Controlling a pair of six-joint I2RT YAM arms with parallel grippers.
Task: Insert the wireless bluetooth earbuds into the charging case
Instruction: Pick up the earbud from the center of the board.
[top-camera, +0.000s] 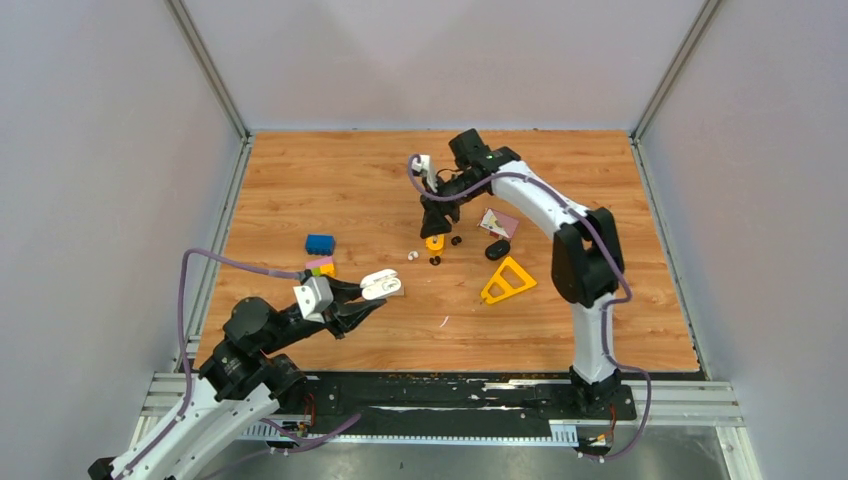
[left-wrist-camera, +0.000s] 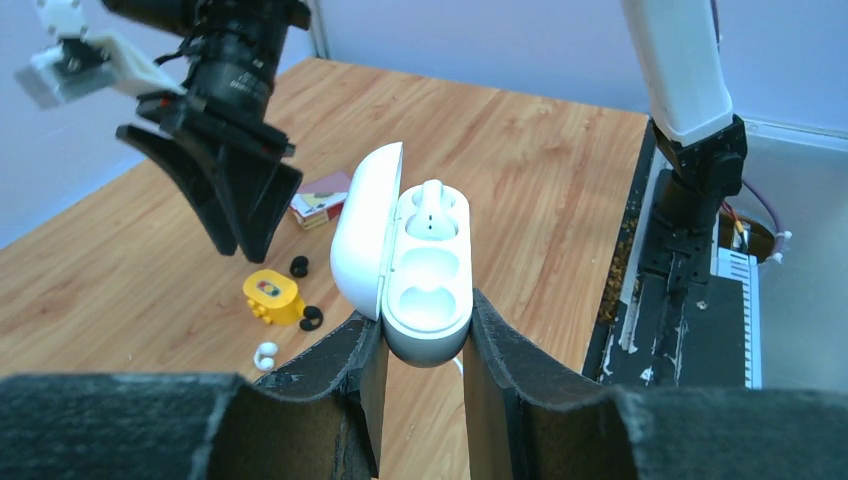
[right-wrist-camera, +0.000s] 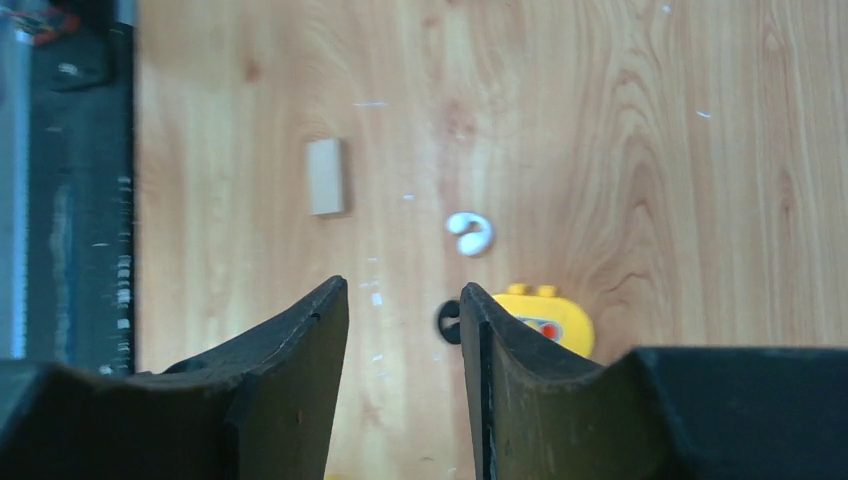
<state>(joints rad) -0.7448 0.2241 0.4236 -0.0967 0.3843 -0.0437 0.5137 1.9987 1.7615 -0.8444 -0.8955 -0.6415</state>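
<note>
The left gripper (left-wrist-camera: 425, 325), at the near left, is clamped on the lower body of a white charging case (left-wrist-camera: 425, 270). It holds the case off the wooden table (top-camera: 560, 170) with the lid swung open. A seated earbud (left-wrist-camera: 432, 205), white, fills the far socket, and the near socket is empty. Over the middle of the table the right gripper (right-wrist-camera: 403, 290) hangs with its jaws partly apart and nothing between them. A loose white earbud (right-wrist-camera: 469, 233) lies on the wood just beyond its fingertips. Two black earbuds (left-wrist-camera: 299, 266) lie beside a yellow block (left-wrist-camera: 273, 295). The buds look very light, hard, glossy and rounded, so they would probably skid or pop free. A gentle pinch across the loose bud's wider body, fingertips low to the table, seems safest.
</note>
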